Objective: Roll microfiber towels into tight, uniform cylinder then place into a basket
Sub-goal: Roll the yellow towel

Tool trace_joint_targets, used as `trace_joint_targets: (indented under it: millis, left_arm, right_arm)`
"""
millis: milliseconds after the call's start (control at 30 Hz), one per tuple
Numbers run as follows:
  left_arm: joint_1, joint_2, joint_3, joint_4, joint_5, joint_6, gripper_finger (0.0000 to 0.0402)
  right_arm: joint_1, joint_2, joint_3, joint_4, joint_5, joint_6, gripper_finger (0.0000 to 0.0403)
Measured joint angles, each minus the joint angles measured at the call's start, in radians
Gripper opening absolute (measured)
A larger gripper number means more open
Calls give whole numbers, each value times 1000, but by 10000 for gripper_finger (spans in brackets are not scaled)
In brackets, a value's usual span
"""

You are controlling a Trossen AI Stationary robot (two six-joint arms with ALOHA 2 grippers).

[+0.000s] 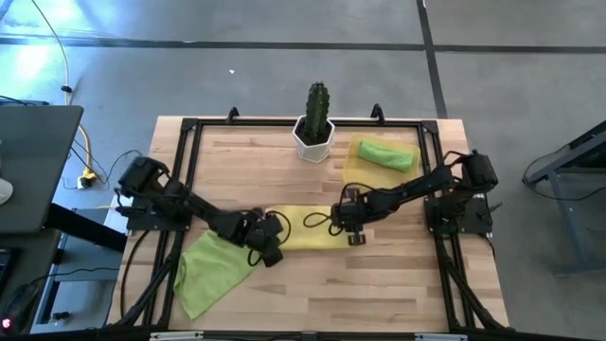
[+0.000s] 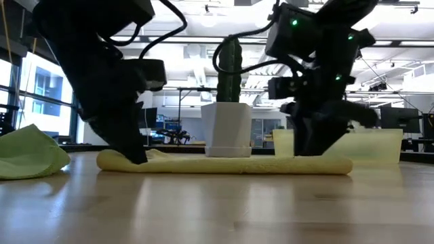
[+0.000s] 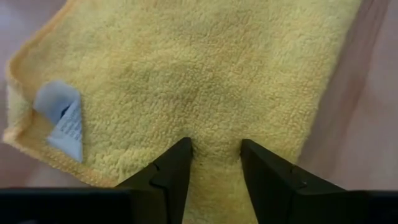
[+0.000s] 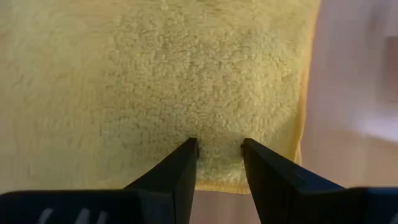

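**Yellow towel mid-roll, both grippers on its near edge**

High view: You have the bright yellow microfiber towel (image 1: 305, 230) lying as a flattened strip at the centre of the wooden slatted table (image 1: 398, 284). The left gripper (image 1: 268, 248) sits at its left end, the right gripper (image 1: 352, 229) at its right end. One lime-green towel, already rolled (image 1: 386, 153), lies in the shallow pale yellow-orange basket (image 1: 351, 169) at the far right, just beside the white hexagonal pot with the green cactus (image 1: 315, 128). The other lime-green towel (image 1: 210, 273) lies crumpled and unrolled, near the left arm.

Low view: The yellow towel reads as a low, long, partly folded band on the tabletop, with both grippers down on it, one at each end.

Left wrist view: The left gripper's fingers (image 3: 171, 177) are closing but still apart over the flat yellow pile; a small white care tag (image 3: 62, 121) shows at one corner.

Right wrist view: The right gripper's fingers (image 4: 180, 174) are likewise apart over the towel, near its hem.

Judgement: The step in hand is rolling the second towel. Your next move likely calls for both wrists to turn the edge over together, evenly, so the cylinder stays tight and uniform.
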Motion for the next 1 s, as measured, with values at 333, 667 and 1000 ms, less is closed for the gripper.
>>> trace_joint_targets:
  millis: [333,667,1000]
  left_arm:
    - [120,-23,-4,-38,-45,548,118]
    - [271,-23,-4,47,-148,772,108]
    - [212,-90,73,95,60,479,93]
  right_arm:
    - [152,-1,5,33,-119,338,128]
    - [235,4,3,347,-12,377,128]
    - [204,-58,5,222,-20,177,128]
